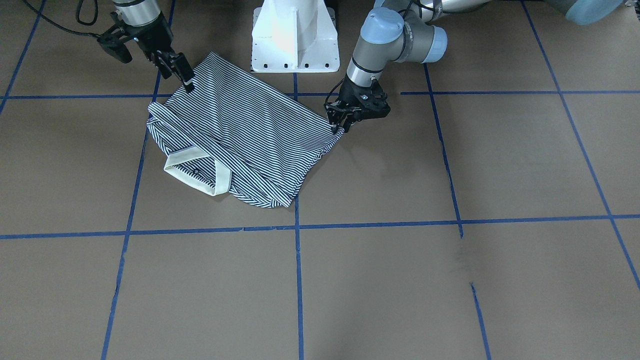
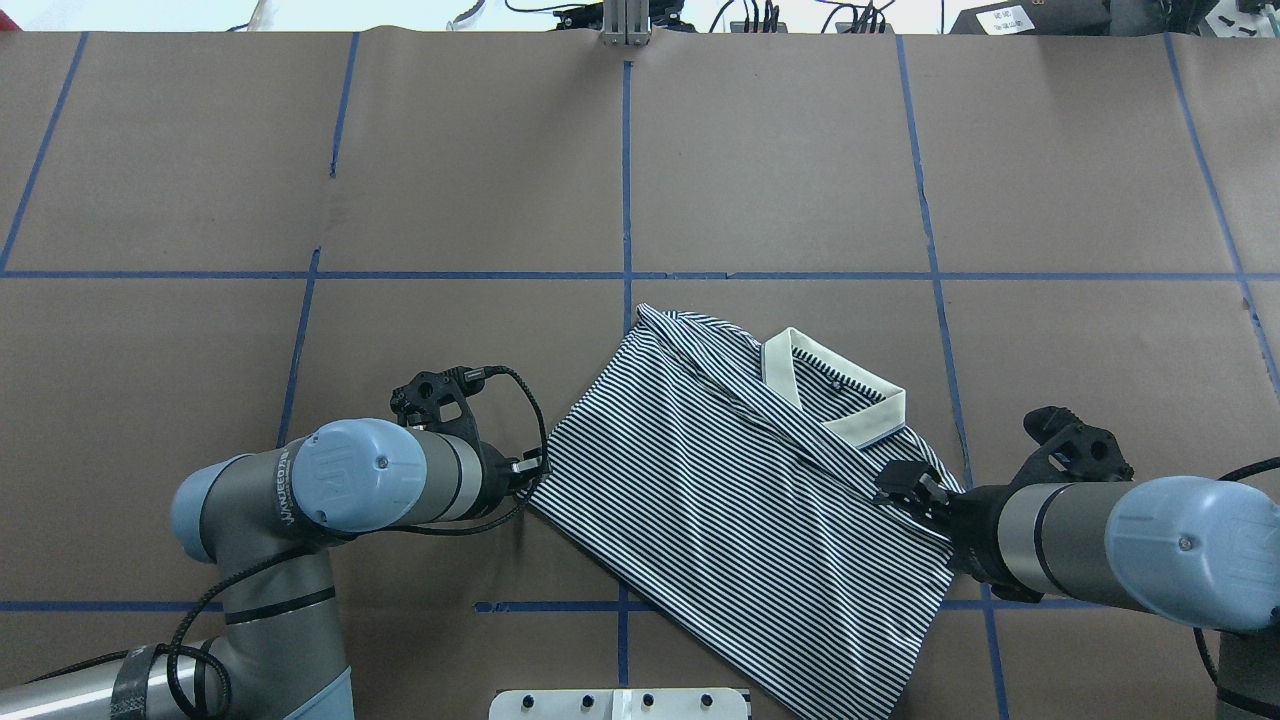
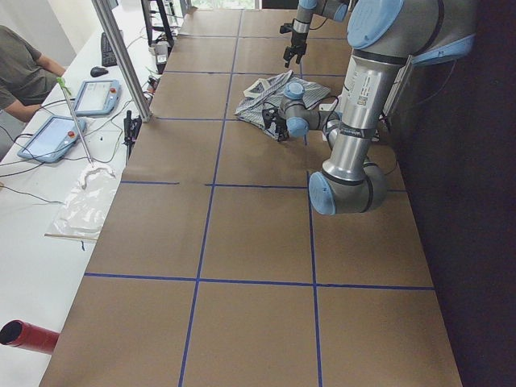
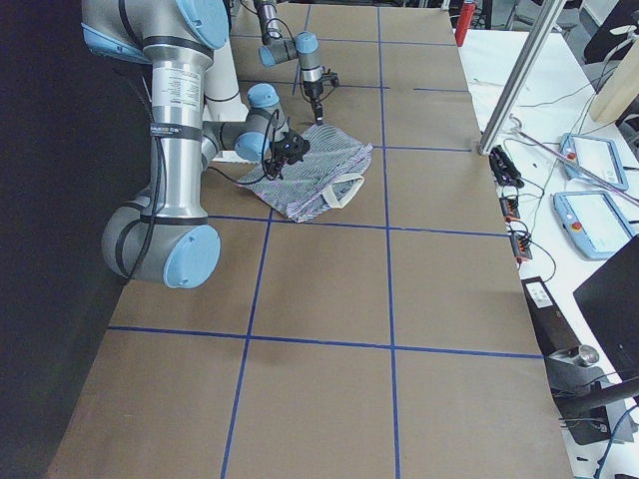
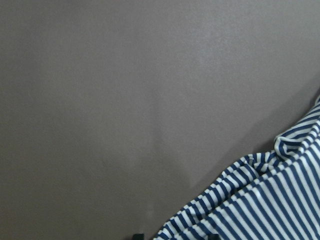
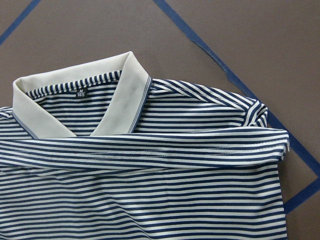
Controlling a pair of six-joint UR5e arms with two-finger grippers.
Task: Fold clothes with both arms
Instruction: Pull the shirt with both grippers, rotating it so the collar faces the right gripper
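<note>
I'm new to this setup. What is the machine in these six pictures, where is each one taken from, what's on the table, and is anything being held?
The machine is two jointed robot arms at a brown table marked with blue tape. One picture looks from across the table and one from behind the robot. Two are taken from the table's ends, and two come from cameras on the wrists. A striped polo shirt with a cream collar lies on the table, folded over on itself. The left gripper is at one corner of the shirt. The right gripper is at the shoulder near the collar. I cannot tell whether either one is pinching the cloth.
</note>
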